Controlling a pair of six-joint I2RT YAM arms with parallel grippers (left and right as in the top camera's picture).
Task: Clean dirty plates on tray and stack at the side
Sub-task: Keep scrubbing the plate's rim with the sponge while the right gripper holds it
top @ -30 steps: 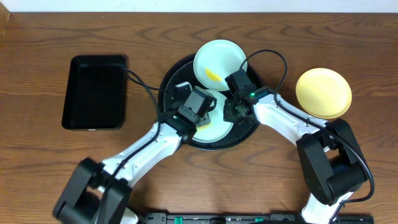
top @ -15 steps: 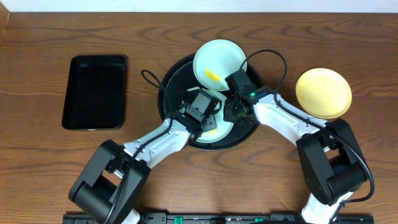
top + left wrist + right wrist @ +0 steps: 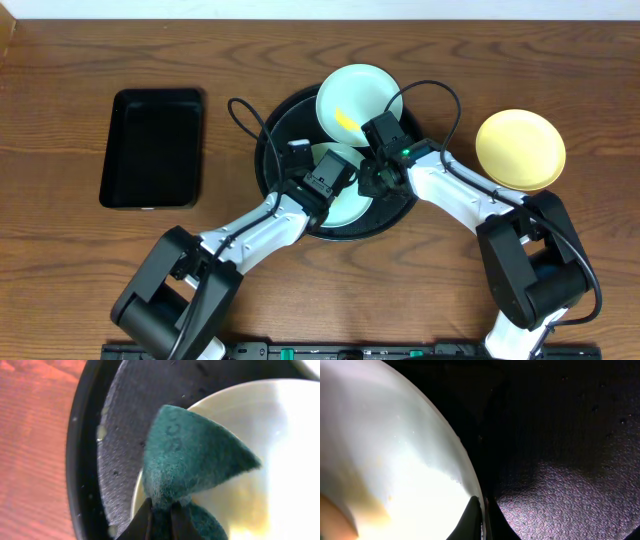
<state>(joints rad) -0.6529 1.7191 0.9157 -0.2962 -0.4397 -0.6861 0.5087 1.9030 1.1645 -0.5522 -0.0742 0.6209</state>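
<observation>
Wooden bench [image 3: 60, 120], mid-width: in the tray [image 3: 268, 140] the left tool [image 3: 160, 516], gripping a green sponge [image 3: 195, 460], has swept the near blue plate [image 3: 280, 460], fading its smear [image 3: 245, 505], but it is not yet clean, I judge, while the right tool [image 3: 481, 510] stays shut on its rim.

Tray [image 3: 283, 128]: large, round, black, raised rim, flat on the table. Upper plate [image 3: 358, 97]: pale blue, round, shallow, propped on the tray's far rim, with a yellow-orange smear [image 3: 346, 120]. Lower plate [image 3: 347, 207]: pale blue, lying inside the tray toward its near side, with a faint yellowish film. Yellow plate [image 3: 520, 149]: pale yellow, flat on the table, apart to the tray's right.
</observation>
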